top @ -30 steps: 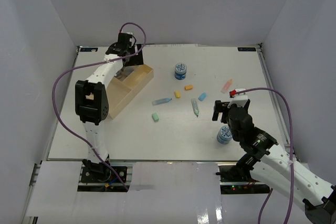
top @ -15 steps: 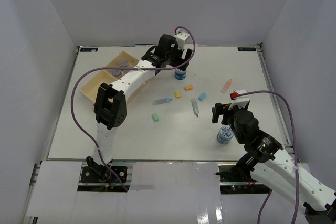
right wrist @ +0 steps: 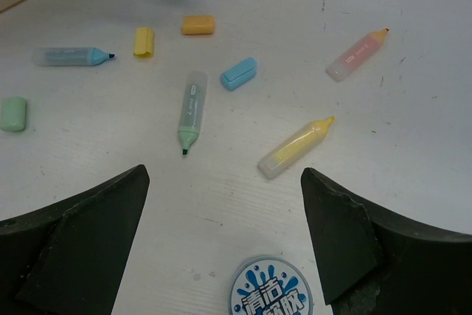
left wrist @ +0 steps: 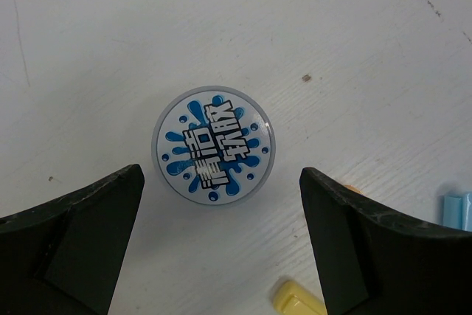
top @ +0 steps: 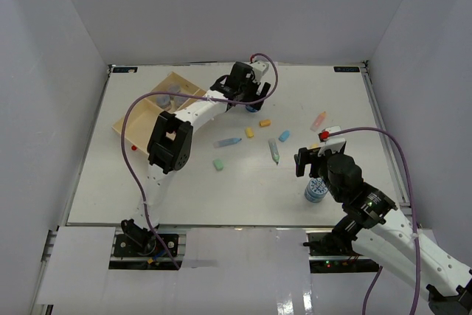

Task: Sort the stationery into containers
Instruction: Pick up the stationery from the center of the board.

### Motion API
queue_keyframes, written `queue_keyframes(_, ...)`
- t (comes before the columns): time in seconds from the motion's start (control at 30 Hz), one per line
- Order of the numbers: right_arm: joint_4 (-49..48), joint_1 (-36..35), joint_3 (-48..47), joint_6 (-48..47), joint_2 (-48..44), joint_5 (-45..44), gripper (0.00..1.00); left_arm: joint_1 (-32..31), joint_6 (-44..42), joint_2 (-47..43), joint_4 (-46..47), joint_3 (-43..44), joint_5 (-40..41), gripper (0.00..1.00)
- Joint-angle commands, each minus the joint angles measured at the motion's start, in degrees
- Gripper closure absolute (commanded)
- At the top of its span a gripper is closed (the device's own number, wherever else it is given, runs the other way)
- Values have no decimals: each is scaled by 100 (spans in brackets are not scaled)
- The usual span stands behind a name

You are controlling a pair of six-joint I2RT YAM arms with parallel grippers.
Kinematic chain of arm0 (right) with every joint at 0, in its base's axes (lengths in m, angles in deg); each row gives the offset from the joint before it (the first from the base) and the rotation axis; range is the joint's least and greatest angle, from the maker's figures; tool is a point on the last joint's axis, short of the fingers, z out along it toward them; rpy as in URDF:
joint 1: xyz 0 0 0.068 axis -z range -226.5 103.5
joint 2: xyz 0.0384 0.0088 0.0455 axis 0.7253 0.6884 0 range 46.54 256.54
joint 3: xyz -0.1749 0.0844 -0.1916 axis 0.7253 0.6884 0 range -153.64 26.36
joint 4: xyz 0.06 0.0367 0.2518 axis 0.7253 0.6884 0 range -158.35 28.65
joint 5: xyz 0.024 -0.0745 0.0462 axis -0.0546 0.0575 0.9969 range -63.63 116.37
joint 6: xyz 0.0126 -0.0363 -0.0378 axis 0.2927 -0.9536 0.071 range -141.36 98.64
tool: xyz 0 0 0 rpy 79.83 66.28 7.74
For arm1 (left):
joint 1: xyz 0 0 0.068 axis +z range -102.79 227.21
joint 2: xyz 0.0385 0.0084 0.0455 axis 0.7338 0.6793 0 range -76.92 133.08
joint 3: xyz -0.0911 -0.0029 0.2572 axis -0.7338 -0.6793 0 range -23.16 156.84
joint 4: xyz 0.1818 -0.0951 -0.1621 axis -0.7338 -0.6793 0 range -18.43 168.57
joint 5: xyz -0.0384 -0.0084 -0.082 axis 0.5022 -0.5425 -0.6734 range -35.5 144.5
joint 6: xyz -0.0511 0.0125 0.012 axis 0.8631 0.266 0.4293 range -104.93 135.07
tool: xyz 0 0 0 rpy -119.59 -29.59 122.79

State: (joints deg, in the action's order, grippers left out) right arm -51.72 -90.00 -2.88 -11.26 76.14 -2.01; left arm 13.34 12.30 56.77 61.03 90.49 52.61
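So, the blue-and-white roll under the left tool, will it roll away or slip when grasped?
The roll stands on a flat end, so it probably will not roll. Its round wall may slip or twist if the open left tool closes off-centre.

A blue-and-white roll (left wrist: 214, 145) reads "清洁软胶" on top (sideways, left wrist view); a second roll (right wrist: 270, 299) reads likewise.

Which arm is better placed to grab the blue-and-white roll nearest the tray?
Left. The open left gripper hangs right above that blue-and-white roll, fingers either side. The right gripper is by the other patterned roll, far from the tray.
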Motion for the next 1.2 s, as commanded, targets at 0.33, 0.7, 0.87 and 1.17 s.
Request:
queue_keyframes(0.33,-71,26,-82,9,-60,26,10,3,180,289,383,518,101,2)
queue_keyframes(0.7,-71,26,-47,44,-86,17,10,3,233,430,383,606,110,12)
queue_keyframes(0.87,-71,18,-56,44,-51,34,10,3,233,298,444,510,101,24)
queue_keyframes(1.17,-71,26,-65,18,-16,43,10,3,233,-403,559,88,214,44)
